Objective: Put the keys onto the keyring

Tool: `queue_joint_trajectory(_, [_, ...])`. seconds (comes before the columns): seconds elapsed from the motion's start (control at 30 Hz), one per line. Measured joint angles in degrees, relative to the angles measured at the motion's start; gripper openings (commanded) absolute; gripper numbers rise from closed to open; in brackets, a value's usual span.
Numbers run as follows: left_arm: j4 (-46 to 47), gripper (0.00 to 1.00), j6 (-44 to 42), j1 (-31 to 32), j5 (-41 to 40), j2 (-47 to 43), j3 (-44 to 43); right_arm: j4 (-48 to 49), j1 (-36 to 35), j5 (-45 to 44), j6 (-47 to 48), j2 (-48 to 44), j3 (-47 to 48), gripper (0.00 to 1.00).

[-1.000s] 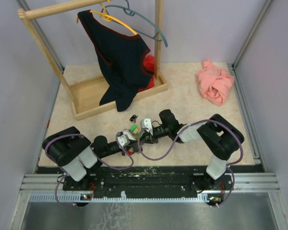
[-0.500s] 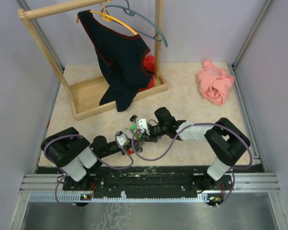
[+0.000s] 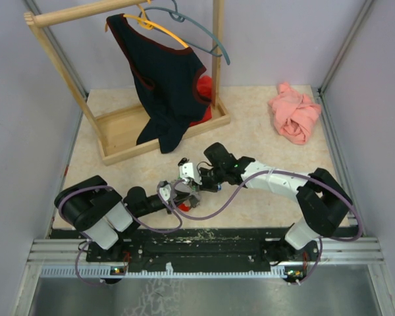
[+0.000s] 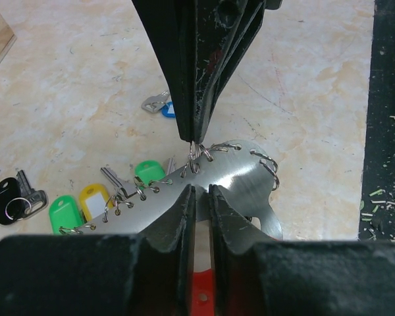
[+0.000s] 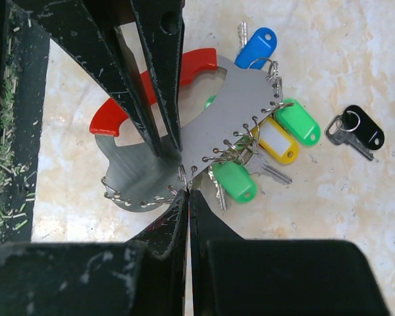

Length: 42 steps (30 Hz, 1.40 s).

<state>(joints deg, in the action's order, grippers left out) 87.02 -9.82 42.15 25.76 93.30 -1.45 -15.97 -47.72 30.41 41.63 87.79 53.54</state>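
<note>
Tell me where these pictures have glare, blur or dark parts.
Left wrist view: bright glare on the plate; the left tool, close to the lens, is mostly black. Right wrist view: the plate looks flat grey and the keys are sharp. Top view: the light is even, but the keys are too small to read.

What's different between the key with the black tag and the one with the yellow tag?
The black-tagged key lies alone on the table, apart from the metal plate; the yellow-tagged key sits against the plate's ringed edge, between two green tags. The black tag is plain dark; the yellow tag has a white label window. Both are small plastic tags.
</note>
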Motion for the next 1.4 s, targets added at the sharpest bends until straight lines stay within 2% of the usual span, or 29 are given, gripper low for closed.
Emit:
queue_joint_trajectory(0.57, [0.0, 0.23, 0.6, 0.0, 4.4, 0.0, -0.6, -3.0, -2.8, -2.9, 0.2, 0.9, 2.7, 0.0])
queue_joint_trajectory(1.4, [-0.4, 0.3, 1.3, 0.1, -0.8, -1.6, -1.0, -0.9, -3.3, -3.4, 0.2, 2.3, 2.8, 0.0])
